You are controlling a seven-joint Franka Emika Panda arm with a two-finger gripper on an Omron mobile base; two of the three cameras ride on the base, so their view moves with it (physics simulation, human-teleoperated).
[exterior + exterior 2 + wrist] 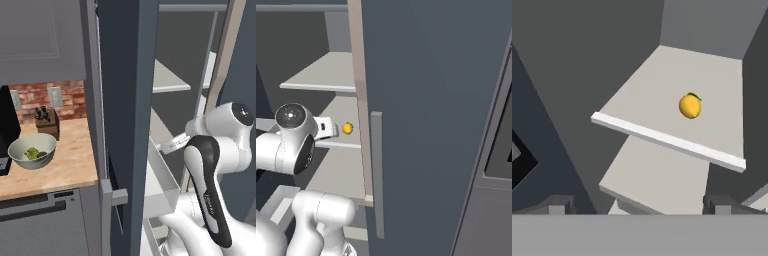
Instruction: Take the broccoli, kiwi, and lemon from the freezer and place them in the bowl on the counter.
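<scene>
Jaws: spread wide, nothing between them; the gripper (639, 207) shows as two dark fingertips (559, 204) at the bottom corners of the hand view, well apart from the fruit.

Lemon (690, 106): small oval, orange-yellow, smooth, with a tiny dark green stem mark at its upper right. Lies alone on a white freezer shelf (662, 90), toward the shelf's right side and behind its raised white front lip. From the right base view the lemon (347, 128) sits on the middle shelf, just beside the tan edge of the closed right-hand door, a short way past the end of the arm's wrist.

Freezer (125, 100): tall dark grey unit, door swung open, white shelves stacked inside. A lower shelf lies beneath the lemon's shelf and another above it, both bare where visible. A clear white bin (160, 175) juts out low beside the arm.

Arm (215, 165): white with dark joints, reaching into the freezer opening.

Counter (70, 160): light tan marbled top, left of the freezer, over dark grey cabinets.

Bowl (31, 150): wide, pale grey-green, whitish rim, standing on the counter. Inside: broccoli (32, 153), bumpy yellow-green, and next to it on the right a small dark piece, too small to identify with certainty.

Knife block (47, 122): brown, behind the bowl against the brick wall.
</scene>
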